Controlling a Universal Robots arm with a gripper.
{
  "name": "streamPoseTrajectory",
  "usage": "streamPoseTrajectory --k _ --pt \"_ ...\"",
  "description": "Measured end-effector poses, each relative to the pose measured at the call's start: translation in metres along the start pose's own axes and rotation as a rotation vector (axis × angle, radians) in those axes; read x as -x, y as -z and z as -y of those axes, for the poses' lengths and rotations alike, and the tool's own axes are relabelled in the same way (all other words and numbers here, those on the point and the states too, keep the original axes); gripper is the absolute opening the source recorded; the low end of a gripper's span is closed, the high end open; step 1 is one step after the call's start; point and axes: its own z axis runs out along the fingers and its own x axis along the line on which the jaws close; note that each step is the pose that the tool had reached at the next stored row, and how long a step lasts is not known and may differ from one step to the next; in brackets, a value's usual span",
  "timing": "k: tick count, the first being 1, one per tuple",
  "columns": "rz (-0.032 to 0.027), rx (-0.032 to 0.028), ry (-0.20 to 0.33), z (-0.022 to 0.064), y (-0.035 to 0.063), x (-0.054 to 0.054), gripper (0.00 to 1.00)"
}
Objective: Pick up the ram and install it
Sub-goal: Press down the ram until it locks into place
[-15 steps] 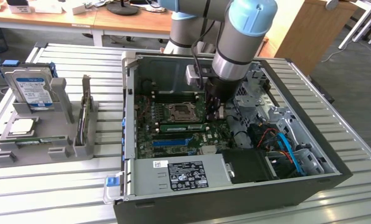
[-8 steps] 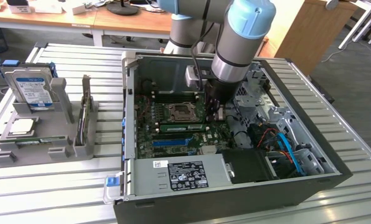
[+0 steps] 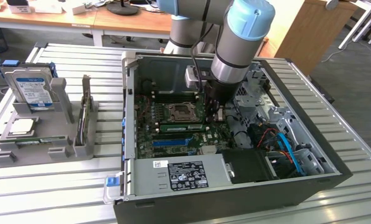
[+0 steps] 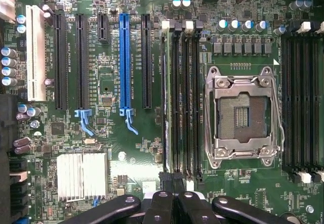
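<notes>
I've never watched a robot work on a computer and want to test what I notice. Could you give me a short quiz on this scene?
1. True or false: the processor socket on the motherboard is empty.
2. Fill in: the hard drive bears a ____ label.
3. The gripper hangs over: A) the hard drive, B) the motherboard, C) the floor.
Key: 1 true; 2 blue; 3 B.

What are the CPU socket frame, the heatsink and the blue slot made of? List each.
CPU socket frame: bare metal, likely steel; bright reflective sheen. Heatsink: probably aluminium; pale matte silver, parallel fins. Blue slot: seemingly moulded plastic; uniform saturated colour.
</notes>
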Motion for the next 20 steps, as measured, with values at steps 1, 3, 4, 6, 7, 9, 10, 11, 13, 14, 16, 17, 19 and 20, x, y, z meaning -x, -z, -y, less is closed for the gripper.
streamPoseTrajectory --k 1,3,4,6,7,9,10,11,13,14,16,17,19,20 --pt "0.0004 -0.0001 0.0 -0.0001 -0.0002 0.0006 0.11" --pt "0.0002 -0.0001 0.0 -0.0001 -0.0004 0.0025 0.11" --pt "0.0 0.0 0.0 -0.0001 -0.0003 0.0028 0.11" --pt "0.0001 0.0 0.0 -0.0001 -0.0004 0.0028 0.11" --pt "0.0001 0.0 0.0 -0.0001 -0.0004 0.0028 0.11" --pt "0.0001 0.0 0.0 -0.0001 -0.0006 0.0028 0.11" --pt "0.0003 0.0 0.0 -0.0001 -0.001 0.0028 0.11" --pt "0.0003 -0.0001 0.0 -0.0001 -0.0015 0.0028 0.11" --pt "-0.0001 0.0001 0.0 -0.0001 -0.0023 0.0027 0.11" --pt "-0.0003 0.0001 0.0 -0.0001 -0.0023 0.0027 0.11" --pt "-0.0003 0.0001 0.0 -0.0001 -0.0023 0.0027 0.11" --pt "0.0 0.0 0.0 -0.0001 -0.0024 0.0027 0.11" --pt "0.0002 0.0 0.0 -0.0001 -0.0027 0.0027 0.11" --pt "0.0004 -0.0001 0.0 -0.0001 -0.0032 0.0027 0.11"
